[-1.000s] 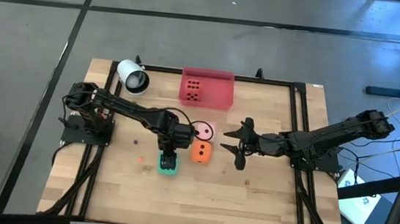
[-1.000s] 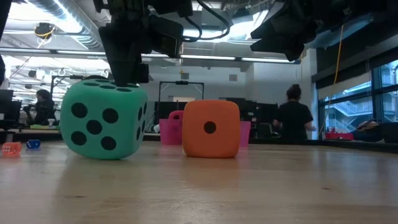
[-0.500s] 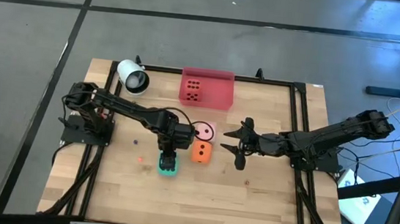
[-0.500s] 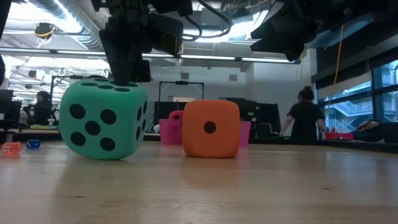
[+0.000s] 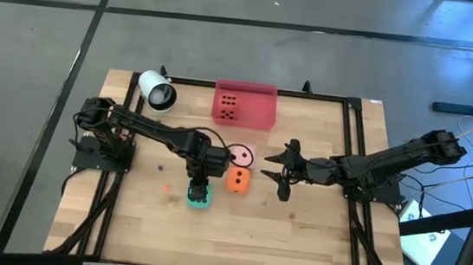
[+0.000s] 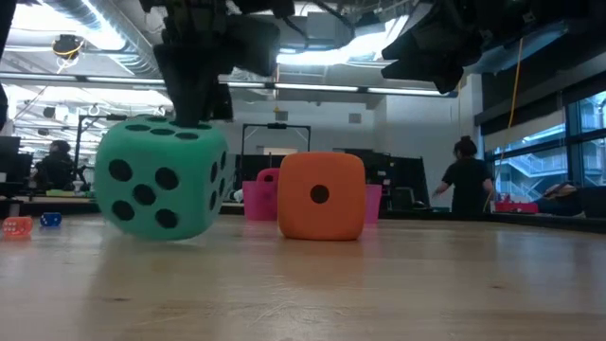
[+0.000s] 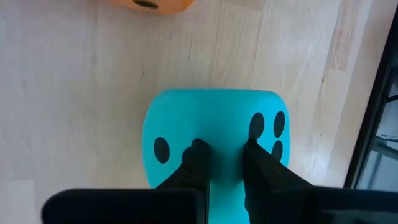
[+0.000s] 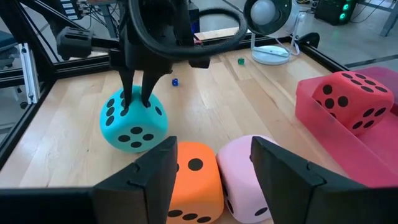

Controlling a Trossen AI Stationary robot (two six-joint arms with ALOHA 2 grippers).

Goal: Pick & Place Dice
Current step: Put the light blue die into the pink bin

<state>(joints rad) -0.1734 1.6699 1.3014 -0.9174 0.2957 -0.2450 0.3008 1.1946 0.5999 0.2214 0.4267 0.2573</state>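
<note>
A pale wooden desk (image 5: 297, 225) with a black metal frame stands on a grey floor, seen from straight above; no brand, label or writing can be read anywhere. From desk height, the room behind is a bright open workshop with ceiling lights, large windows and people (image 6: 466, 180) in dark clothing far back. Two dark arms reach inward from the desk's sides. Near the far edge sits a pink rectangular tray (image 5: 257, 95) with the red die (image 5: 228, 106) inside it. A white round lamp-like object (image 5: 156, 90) lies near the far left corner. At the middle of the desk the light pink die (image 5: 241, 156) and the orange die (image 5: 238, 180) sit touching side by side, the orange one showing a single pip toward the low camera. Just left of the orange die is the green die (image 6: 161, 177), which looks turquoise in the wrist views; it is tilted, with one bottom edge raised off the wood. The left hand (image 7: 222, 155) comes down on it from above, its two fingers nearly closed and pinching the soft top face. The right hand (image 5: 285, 170) hovers just right of the orange and pink dice, fingers (image 8: 280, 171) parted and holding nothing. A few tiny coloured dice (image 8: 240, 61) lie scattered on the left part of the desk.
</note>
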